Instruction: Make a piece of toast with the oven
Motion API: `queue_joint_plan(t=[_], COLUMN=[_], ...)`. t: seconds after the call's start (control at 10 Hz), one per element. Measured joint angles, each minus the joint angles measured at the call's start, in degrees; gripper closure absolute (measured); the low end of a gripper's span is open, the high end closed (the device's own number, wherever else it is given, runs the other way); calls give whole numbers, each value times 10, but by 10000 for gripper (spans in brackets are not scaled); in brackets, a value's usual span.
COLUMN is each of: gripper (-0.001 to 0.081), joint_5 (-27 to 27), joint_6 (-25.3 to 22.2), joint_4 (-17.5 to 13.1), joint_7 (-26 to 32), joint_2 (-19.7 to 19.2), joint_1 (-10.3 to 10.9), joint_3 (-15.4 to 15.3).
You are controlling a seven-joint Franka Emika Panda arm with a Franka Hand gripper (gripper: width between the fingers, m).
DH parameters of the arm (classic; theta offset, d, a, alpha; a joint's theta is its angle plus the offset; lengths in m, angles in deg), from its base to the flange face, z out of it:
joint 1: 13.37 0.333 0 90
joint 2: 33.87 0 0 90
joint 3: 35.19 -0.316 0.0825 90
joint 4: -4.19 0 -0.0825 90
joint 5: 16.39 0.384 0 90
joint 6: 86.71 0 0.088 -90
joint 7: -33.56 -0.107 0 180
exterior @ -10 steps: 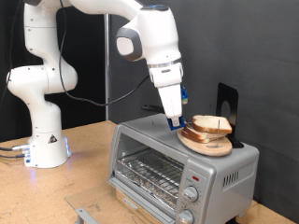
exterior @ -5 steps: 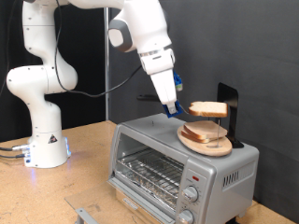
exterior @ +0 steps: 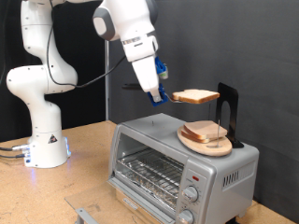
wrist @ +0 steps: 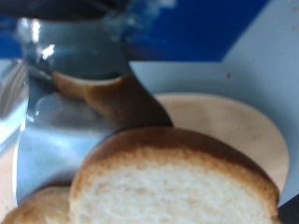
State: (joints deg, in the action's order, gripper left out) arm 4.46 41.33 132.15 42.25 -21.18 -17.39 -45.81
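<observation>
My gripper [exterior: 157, 96] holds the handle of a metal spatula, with the piece of toast [exterior: 198, 95] lying flat on it in the air, above the oven [exterior: 177, 168] and apart from it. The oven is silver, with a wire rack [exterior: 149, 173] behind its front and round knobs [exterior: 192, 194] at its right. On the oven's top stands a round wooden plate [exterior: 207, 142] with more bread [exterior: 207, 131] on it. In the wrist view the toast [wrist: 173, 182] fills the foreground over the plate [wrist: 238, 126], with the grey spatula [wrist: 65, 140] beside it.
The white robot base [exterior: 42, 131] stands at the exterior view's left on the wooden table [exterior: 84, 182]. A black upright stand [exterior: 227, 105] sits on the oven top behind the plate. The handle of the oven's open glass door shows at the picture's front edge.
My gripper has risen from the plate and moved towards the exterior view's left, carrying the toast up off the stack of bread.
</observation>
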Motion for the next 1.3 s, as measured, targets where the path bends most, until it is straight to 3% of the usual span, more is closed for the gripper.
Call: queue_joint_plan(t=[0.4,0.7,1.3], gripper=[405,405,405], joint_5=[12,13,33], joint_6=[-27,-21,-16], joint_4=[22,32,121], joint_7=[37,38,104], joint_2=[26,27,91], joint_1=[0,0,-16], joint_3=[32,34,106])
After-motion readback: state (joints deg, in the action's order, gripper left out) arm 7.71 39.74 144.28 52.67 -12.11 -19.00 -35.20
